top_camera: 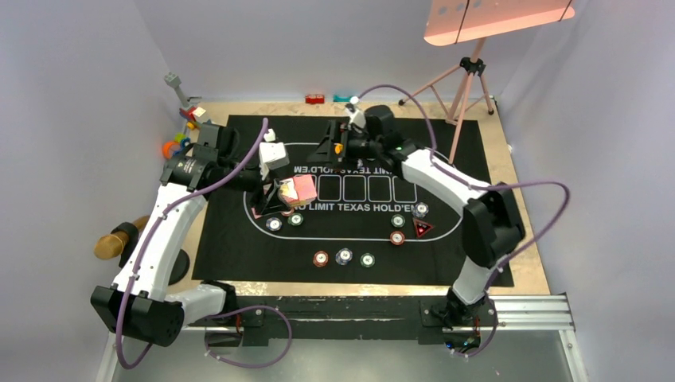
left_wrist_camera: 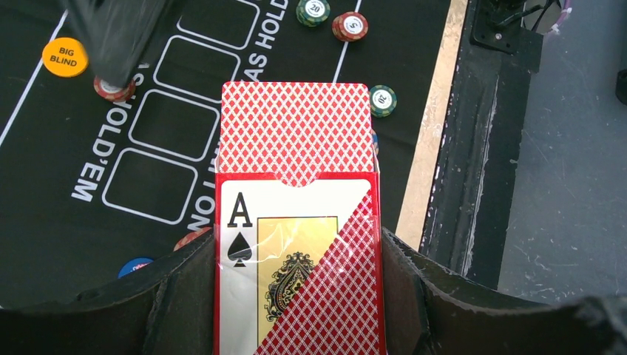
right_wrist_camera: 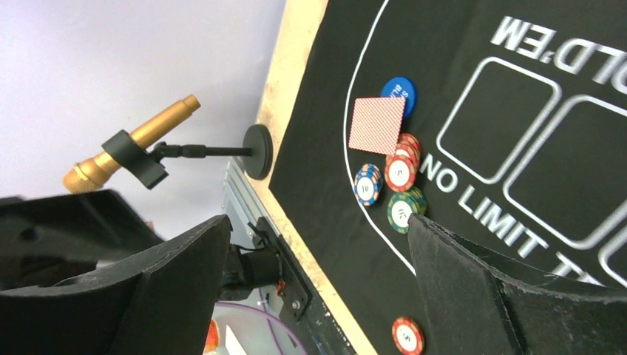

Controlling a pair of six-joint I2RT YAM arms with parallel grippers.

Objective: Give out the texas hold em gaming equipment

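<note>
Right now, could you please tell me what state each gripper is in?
Left gripper: closed on the card box.
Right gripper: open, empty.

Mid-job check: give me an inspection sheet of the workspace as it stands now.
Surface: black mat on a wooden board, lying flat.
Job's things: card box with red-backed cards sticking out; loose card face down, partly over the blue disc; chips around the oval; orange disc; triangle marker.
Clutter: toy blocks at the far left corner; microphone off the board's left edge.
Claws: left claw shut on the card box; right claw open, empty.
Cables: purple cables loop from both arms.
Surroundings: tripod at the far right; plain walls.
</note>
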